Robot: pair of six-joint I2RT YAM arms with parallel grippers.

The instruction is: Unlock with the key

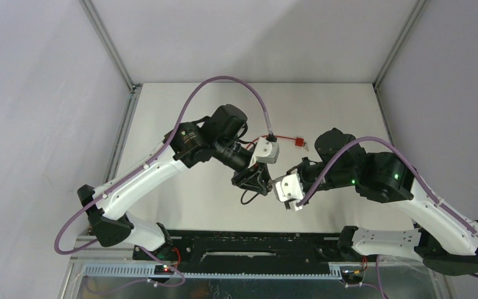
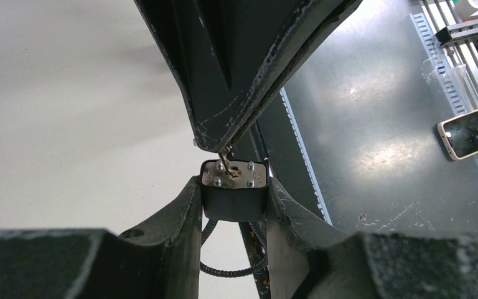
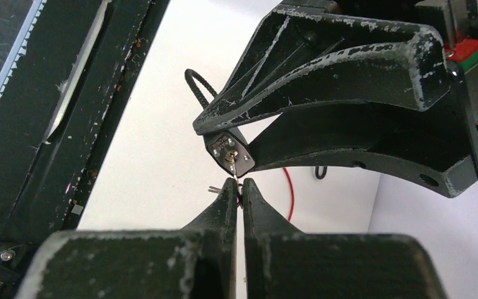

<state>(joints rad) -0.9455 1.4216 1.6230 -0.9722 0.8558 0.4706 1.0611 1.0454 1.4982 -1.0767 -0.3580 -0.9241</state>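
Lock: we hold the padlock [image 2: 234, 192] between the left gripper [image 2: 233, 205] fingers, clear of the table [image 1: 323, 112], keyway face toward the other arm; its cable shackle [image 2: 224, 265] hangs below.
Key: the key [image 3: 231, 163] sits with its blade in the keyway, its bow pinched in the right gripper [image 3: 239, 190], whose fingers are closed tight on it.
Step in hand: we judge this as seating and turning the key.
Doing it well: we should keep the blade in line with the keyway, push fully home, then twist about the blade's axis while the left arm holds firm.
Spare: a red cable padlock with keys lies on the table beyond both arms.
Containers: none in view.
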